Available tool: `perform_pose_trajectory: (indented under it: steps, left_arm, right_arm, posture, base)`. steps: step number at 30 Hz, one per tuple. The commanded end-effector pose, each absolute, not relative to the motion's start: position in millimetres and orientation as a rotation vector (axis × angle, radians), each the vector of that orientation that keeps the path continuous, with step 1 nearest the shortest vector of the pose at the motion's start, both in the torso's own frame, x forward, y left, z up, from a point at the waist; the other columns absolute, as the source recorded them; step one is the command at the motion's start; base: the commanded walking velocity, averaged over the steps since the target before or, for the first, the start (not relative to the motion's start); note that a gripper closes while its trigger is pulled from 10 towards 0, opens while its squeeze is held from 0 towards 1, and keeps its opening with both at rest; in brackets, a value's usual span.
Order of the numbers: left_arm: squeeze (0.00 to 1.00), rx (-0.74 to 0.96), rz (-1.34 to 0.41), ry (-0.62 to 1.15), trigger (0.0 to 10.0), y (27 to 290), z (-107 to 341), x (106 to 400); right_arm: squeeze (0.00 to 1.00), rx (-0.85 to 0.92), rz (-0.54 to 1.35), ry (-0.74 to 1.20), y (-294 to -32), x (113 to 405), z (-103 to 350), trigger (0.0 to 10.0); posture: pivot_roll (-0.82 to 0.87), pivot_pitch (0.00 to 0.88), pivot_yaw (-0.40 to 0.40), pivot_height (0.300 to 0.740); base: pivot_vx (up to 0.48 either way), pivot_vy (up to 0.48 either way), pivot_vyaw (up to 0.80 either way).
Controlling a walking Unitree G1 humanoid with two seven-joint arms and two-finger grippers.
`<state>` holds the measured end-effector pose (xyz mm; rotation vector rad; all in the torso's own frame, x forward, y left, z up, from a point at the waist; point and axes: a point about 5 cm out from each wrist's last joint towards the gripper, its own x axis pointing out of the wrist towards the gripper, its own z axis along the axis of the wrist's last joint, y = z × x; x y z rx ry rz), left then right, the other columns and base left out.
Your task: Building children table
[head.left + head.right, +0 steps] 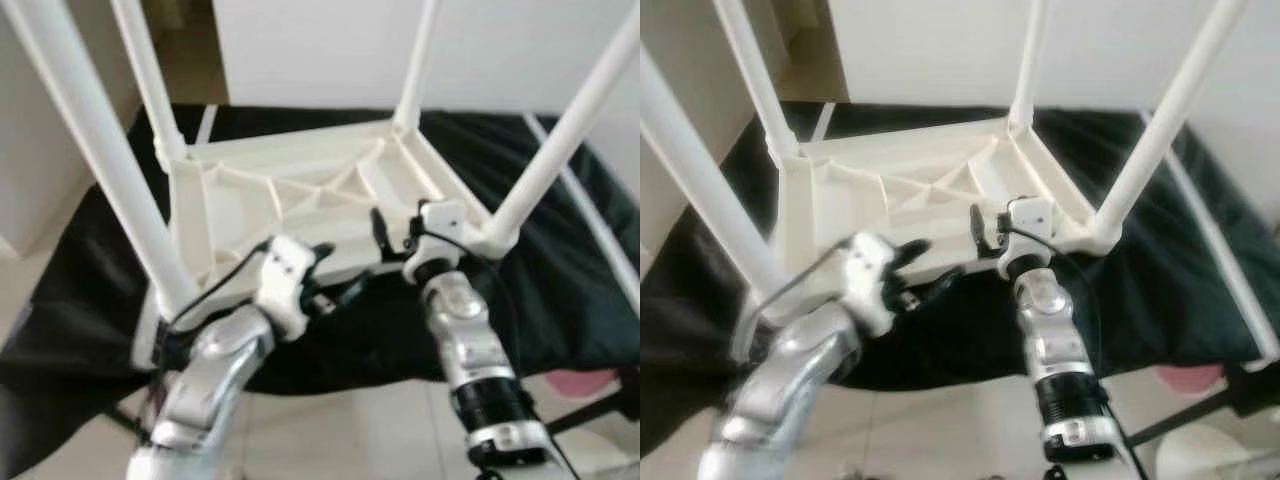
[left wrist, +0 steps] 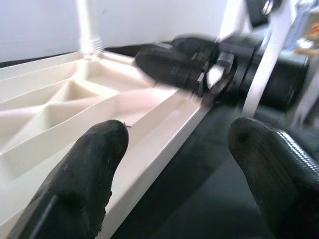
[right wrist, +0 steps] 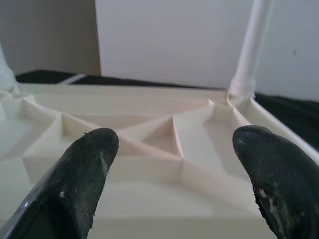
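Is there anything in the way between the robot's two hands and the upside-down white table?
Nothing visible. Both grippers are at the near edge of the upside-down table, which lies legs-up on a black cloth. The left gripper has open fingers beside that edge; the right gripper has open fingers facing the ribbed underside.

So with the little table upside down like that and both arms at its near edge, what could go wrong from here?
The white table lies upside down on a soft black cloth, near its front edge, so a push or pull could slide it off or tip it. Its four legs stand tall around both arms; a swing could knock one. The left gripper and right gripper are open at the same rim, close together, and might collide.
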<state>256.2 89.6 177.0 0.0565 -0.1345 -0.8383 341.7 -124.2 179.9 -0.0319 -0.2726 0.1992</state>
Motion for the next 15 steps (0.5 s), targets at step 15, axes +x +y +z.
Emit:
perform_pose_trajectory:
  steps: [15]
  left_arm:
    - [0.0,0.176,-1.045,0.13,10.0,152.4,170.5,208.6]
  right_arm:
    - [0.0,-0.065,0.22,-0.257,-125.9,340.4,166.0,10.0]
  posture:
    - [0.12,0.034,-0.058,0.74]
  base:
    - [0.0,0.0,0.0]
